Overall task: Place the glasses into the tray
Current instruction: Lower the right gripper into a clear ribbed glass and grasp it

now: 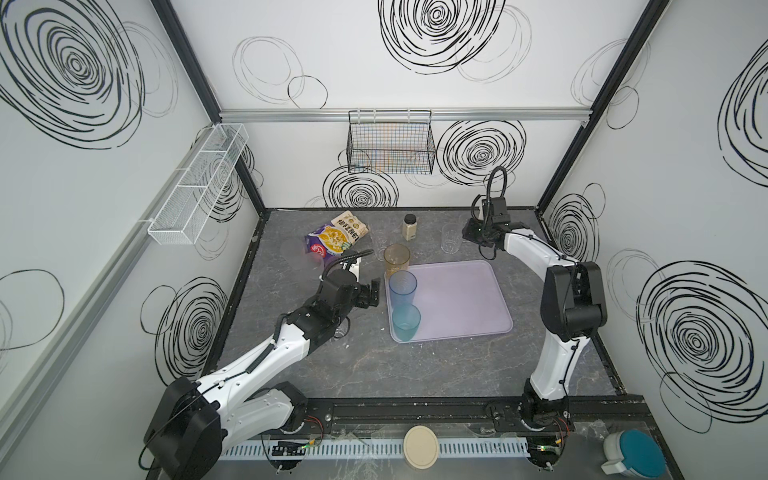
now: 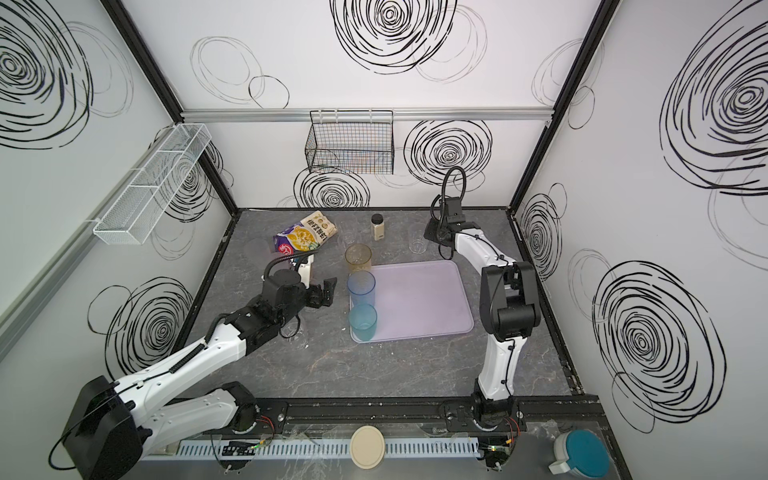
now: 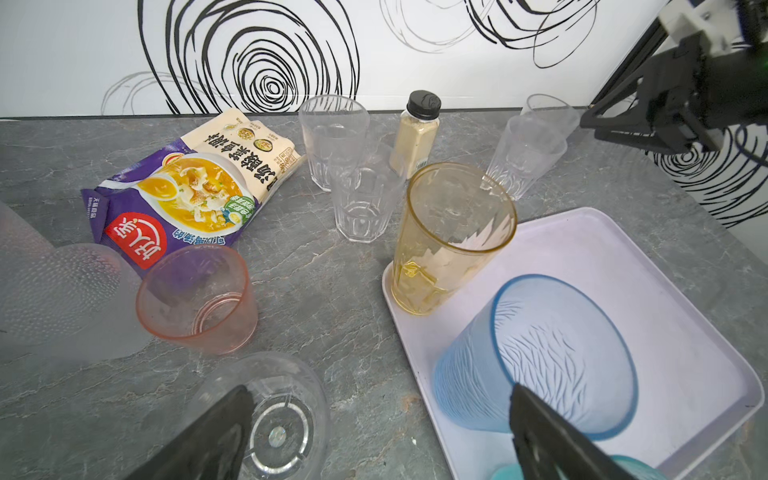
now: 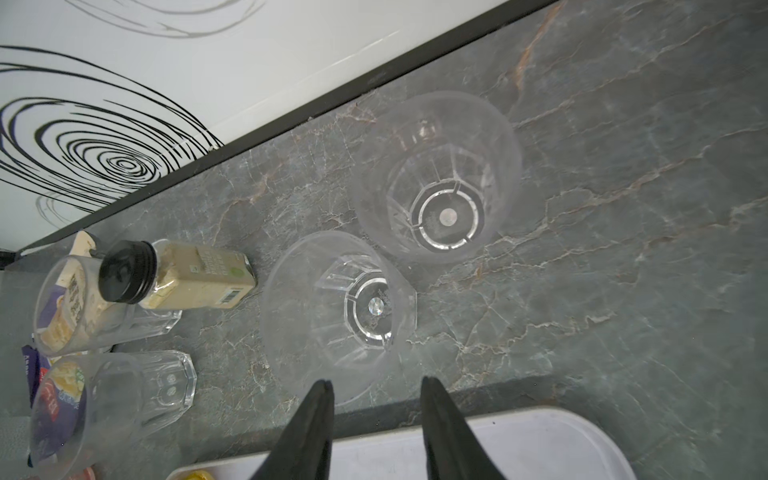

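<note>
The pale lavender tray [image 1: 465, 299] lies right of centre on the grey table. Along its left side stand an amber glass [image 1: 397, 258], a blue glass [image 1: 402, 287] and a teal glass [image 1: 406, 322]. My left gripper [image 1: 371, 293] is open just left of the blue glass [image 3: 540, 353], holding nothing; a short clear glass [image 3: 270, 419] stands beneath one finger. A pink glass [image 3: 199, 299] and a frosted glass [image 3: 54, 299] sit further left. My right gripper [image 4: 376, 392] is closing over the near rim of a clear glass [image 4: 338, 307] behind the tray; another clear glass [image 4: 440, 178] stands beside it.
A snack bag [image 1: 336, 237] and a black-capped spice jar [image 1: 409, 227] sit at the back, with two more clear glasses [image 3: 332, 141] near them. A black wire basket [image 1: 390, 143] and a white mesh basket [image 1: 199, 187] hang on the walls.
</note>
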